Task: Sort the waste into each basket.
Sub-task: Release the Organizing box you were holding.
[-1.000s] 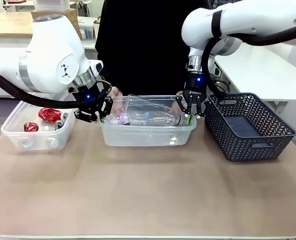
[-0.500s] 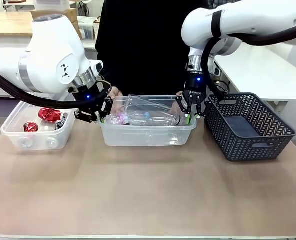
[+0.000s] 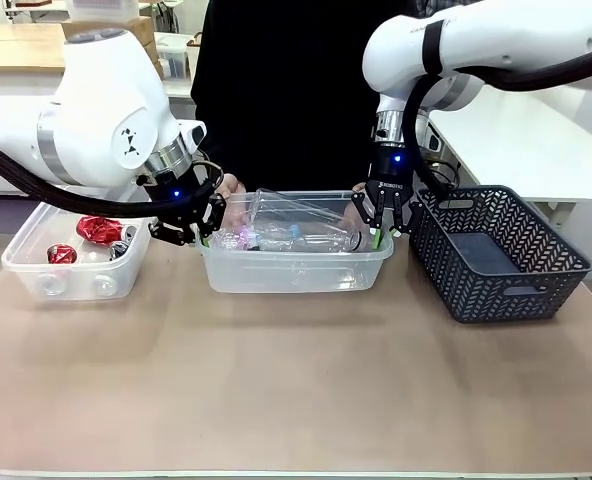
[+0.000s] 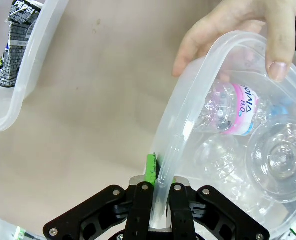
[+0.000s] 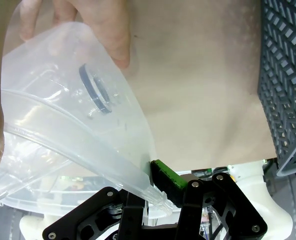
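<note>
A: Well, take the front view first. Your left tool [image 3: 204,228] sits at the 9 o'clock end of the middle tub [image 3: 294,262] and your right tool [image 3: 384,228] at its 3 o'clock end. The bottles [image 3: 296,238] lie inside it. The cans [image 3: 98,231] are in the other tub [image 3: 68,262], further out at 9 o'clock, and the grey basket [image 3: 496,250] stands at 3 o'clock.

B: Are both clamped on the rim?

A: In the left wrist view, yes: your left tool's pads [image 4: 151,167] pinch the clear wall between them. A person's hand [image 4: 238,37] grips the rim at 1 o'clock, and a pink-labelled bottle [image 4: 229,110] lies just inside. If you lift or pull while that hand holds on, the thin wall can flex and slide out of the pinch.

B: And the right wrist view?

A: There your right tool's green pad [image 5: 167,176] stands beside the rim with a gap on its outer side, so I can't tell whether it is clamped or loosening. Fingers [image 5: 110,35] press the wall at 11 o'clock. If one end lets go before the other, the tub could tip in the air and spill the bottles.
</note>
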Controlling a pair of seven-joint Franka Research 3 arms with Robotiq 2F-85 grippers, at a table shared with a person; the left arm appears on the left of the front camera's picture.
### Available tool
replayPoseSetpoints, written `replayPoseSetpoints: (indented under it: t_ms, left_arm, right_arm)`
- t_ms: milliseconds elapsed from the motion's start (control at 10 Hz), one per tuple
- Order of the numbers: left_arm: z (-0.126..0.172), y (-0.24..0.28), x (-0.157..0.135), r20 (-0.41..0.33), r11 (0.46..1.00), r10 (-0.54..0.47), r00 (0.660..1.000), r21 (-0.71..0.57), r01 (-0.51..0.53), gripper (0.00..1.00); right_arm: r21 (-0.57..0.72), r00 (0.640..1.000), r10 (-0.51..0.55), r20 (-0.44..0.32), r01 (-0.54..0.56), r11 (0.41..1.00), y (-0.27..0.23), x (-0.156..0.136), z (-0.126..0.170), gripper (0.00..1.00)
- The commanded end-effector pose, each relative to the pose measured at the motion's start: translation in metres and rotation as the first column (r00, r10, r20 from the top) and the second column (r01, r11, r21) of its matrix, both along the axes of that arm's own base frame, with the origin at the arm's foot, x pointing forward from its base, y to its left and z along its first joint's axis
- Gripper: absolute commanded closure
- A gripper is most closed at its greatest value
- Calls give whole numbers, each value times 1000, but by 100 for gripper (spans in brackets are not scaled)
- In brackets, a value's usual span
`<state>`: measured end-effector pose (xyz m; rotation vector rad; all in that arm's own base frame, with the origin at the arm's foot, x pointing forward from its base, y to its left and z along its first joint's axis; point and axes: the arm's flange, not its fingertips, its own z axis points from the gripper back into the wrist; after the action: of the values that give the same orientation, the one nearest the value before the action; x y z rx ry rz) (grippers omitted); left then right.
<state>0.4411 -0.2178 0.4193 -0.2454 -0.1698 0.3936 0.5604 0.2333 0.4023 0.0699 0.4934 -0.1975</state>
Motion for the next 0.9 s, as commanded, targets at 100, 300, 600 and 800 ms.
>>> replayPoseSetpoints:
  t_ms: [100,300,600,800]
  left_arm:
    - [16,-13,5,76,999,-22,997,-22,23,37]
    - [23,-13,1,106,1000,-20,994,-17,22,37]
    - [39,-8,-20,199,1000,-1,980,-5,2,0]
    - [46,0,-31,258,1000,18,966,-5,-17,0]
  right_arm:
    - [155,947,-219,233,187,970,-32,-18,17,38]
    - [239,915,-276,296,209,948,-40,-23,22,38]
    - [386,824,-362,436,192,902,-59,-35,26,0]
    - [431,830,-315,460,101,897,-70,-41,27,0]
